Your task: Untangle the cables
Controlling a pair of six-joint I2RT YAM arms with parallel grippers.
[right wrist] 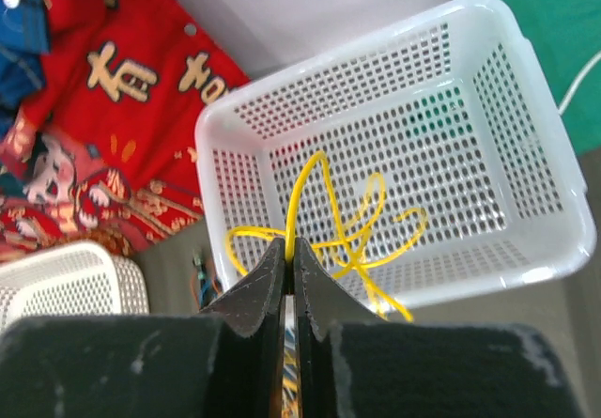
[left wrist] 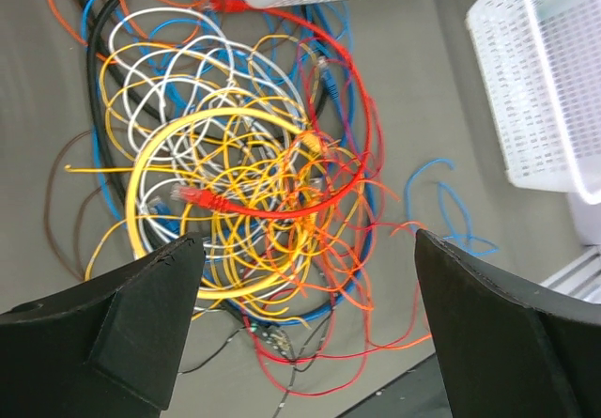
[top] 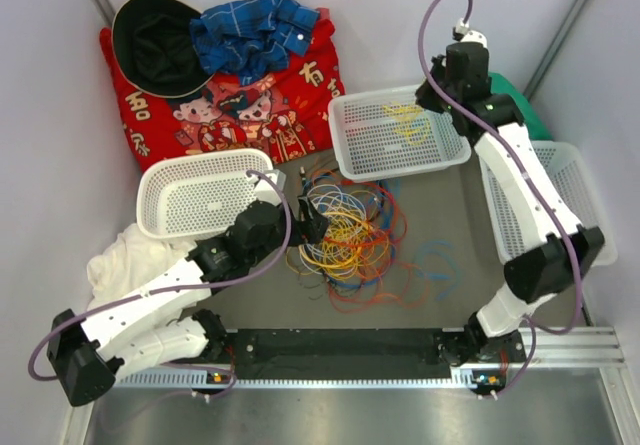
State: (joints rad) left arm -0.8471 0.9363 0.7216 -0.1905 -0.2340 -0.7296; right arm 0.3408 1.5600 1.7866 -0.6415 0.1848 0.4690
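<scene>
- One tangled pile of cables [top: 345, 237] lies on the table [top: 440, 205], just in front of the middle basket; yellow, orange, red, blue, white and black strands loop through one another.
- One blue cable [top: 435, 260] lies apart on the table, to the right of the pile.
- Three white mesh baskets stand around the pile: the left basket [top: 195, 200], the middle basket [top: 342, 135] and the right basket [top: 585, 195].
- The left end effector [top: 312, 220] hovers over the pile with its two fingers [left wrist: 141, 324] spread wide and nothing between them.
- The right end effector [right wrist: 289, 254] is closed tight, pinching one yellow cable [right wrist: 300, 193], whose loops hang above the middle basket.
- Beyond the baskets lie one red printed cloth [top: 300, 95], one black hat [top: 155, 40] and one blue checked cloth [top: 250, 30]; one white cloth [top: 120, 260] lies at the left.
</scene>
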